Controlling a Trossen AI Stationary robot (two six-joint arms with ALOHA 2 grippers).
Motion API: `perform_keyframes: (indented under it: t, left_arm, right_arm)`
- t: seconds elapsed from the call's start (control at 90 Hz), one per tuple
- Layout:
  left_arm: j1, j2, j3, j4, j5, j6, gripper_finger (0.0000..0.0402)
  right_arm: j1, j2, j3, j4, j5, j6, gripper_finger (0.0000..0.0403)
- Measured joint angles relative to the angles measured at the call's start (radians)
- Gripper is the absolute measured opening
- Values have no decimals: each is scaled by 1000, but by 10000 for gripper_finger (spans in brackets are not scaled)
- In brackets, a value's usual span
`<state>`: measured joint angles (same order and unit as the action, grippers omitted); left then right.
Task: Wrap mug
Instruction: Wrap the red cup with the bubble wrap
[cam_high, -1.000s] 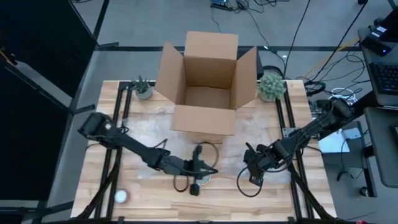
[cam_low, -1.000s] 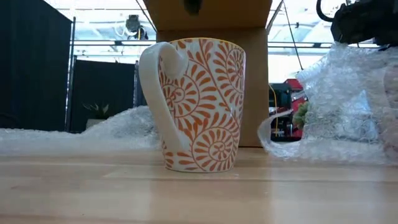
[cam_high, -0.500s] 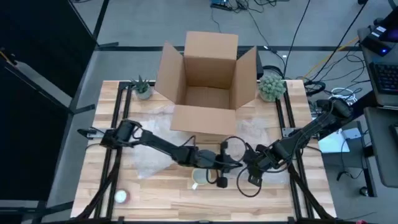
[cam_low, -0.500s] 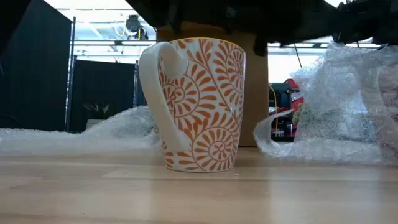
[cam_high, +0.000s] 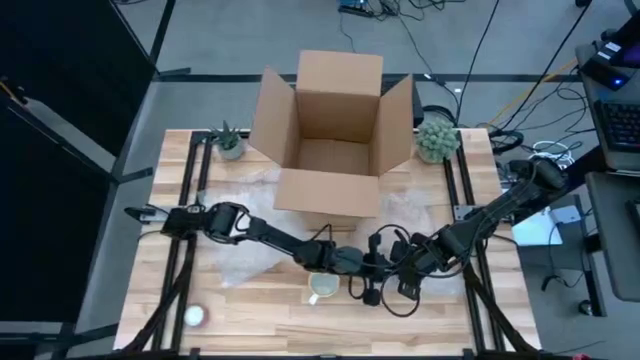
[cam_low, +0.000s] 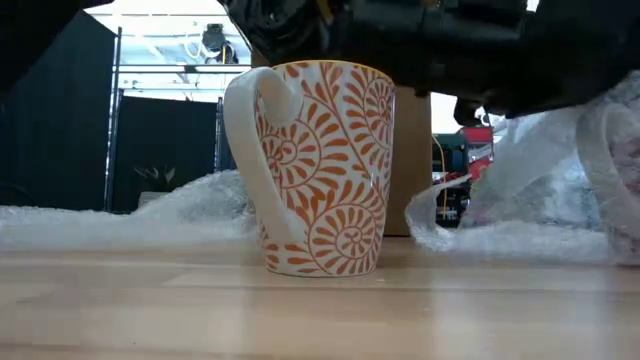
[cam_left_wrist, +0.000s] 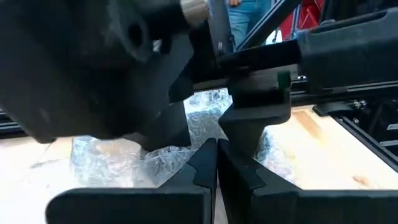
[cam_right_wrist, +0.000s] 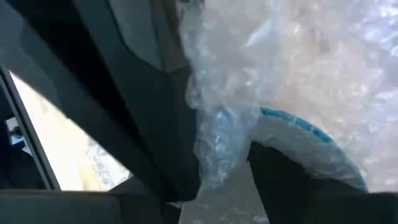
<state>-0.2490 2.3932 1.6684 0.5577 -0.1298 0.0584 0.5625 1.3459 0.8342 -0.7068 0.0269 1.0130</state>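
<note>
1. Fingers of the left gripper look pressed together in its wrist view, tips meeting with nothing I can make out between them, pointed at crumpled bubble wrap on the table.
2. Left of the mug, the left arm reaches in from the table's left edge and passes just behind the mug; its gripper ends up just to the mug's right.
3. At the table's front centre the mug stands upright on the bare wood, white with an orange leaf pattern, handle turned to the left in the low view. It sits unwrapped, and neither gripper touches it.
4. Behind the mug an open cardboard box stands, with a sheet of the wrap lying flat to the mug's left.
5. Right of the mug, the right gripper sits almost against the left one. Its fingers are pinching a bunched fold of bubble wrap, as the right wrist view shows up close.
6. From the low view, that bunched wrap is lifted to the right of the mug, apart from it.
</note>
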Motion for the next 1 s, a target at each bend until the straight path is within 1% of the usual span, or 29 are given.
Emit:
perform_keyframes:
  t: [0.133, 0.322, 0.433, 0.556, 0.611, 0.678, 0.767, 0.867, 1.0]
  left_arm:
    - [-1, 1, 0, -21, 2, 0, 0]
    - [-1, 1, -1, -10, 2, 0, 0]
    - [-1, 1, -1, -11, 2, 0, 0]
    - [0, 1, -2, -11, 2, 0, 0]
    - [0, 1, -2, -11, 2, 0, 0]
    - [0, 1, -2, -10, 2, 0, 0]
    - [0, 1, -2, -10, 1, 0, 0]
    - [0, 2, -2, -10, 1, 0, 0]
    - [0, 2, -2, -9, 1, 0, 0]
  right_arm:
    - [0, 0, 55, -49, -6, -5, 158]
    - [2, 0, 197, -232, -35, -8, 158]
    - [4, 0, 288, -340, -35, 20, 158]
    - [21, -1, 344, -450, -26, 56, 158]
    - [31, -1, 345, -511, -14, 97, 158]
    - [53, -1, 337, -579, 26, 165, 164]
    - [74, -2, 299, -606, 76, 233, 183]
    - [97, -2, 238, -584, 147, 293, 209]
    - [103, -1, 152, -483, 156, 315, 235]
